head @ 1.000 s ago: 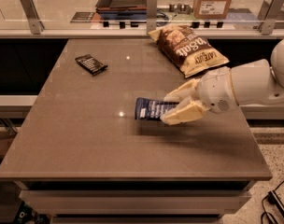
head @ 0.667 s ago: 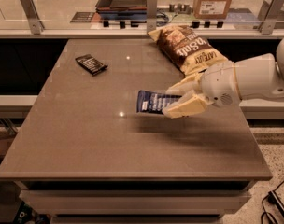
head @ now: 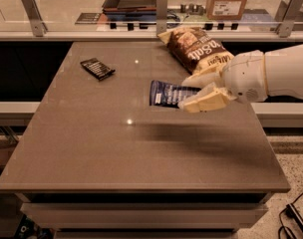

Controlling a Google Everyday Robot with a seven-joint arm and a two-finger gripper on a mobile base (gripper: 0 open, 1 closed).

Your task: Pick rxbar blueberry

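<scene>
The rxbar blueberry [head: 167, 93] is a flat dark blue wrapper with pale lettering. It is held level above the brown table [head: 111, 148], with its shadow on the tabletop below it. My gripper [head: 194, 91] reaches in from the right on a white arm and is shut on the bar's right end, one cream finger [head: 207, 99] in front of it and one behind. The bar's left end sticks out free to the left.
A small black bar wrapper [head: 97, 67] lies at the table's back left. A large brown-and-tan chip bag [head: 198, 49] lies at the back right, just behind my gripper. A rail with metal posts and a cardboard box [head: 228, 1] stand beyond the table's far edge.
My gripper has risen with the blue bar in it. The bar has come up off the tabletop and now hangs higher above it, its shadow left lower on the table.
</scene>
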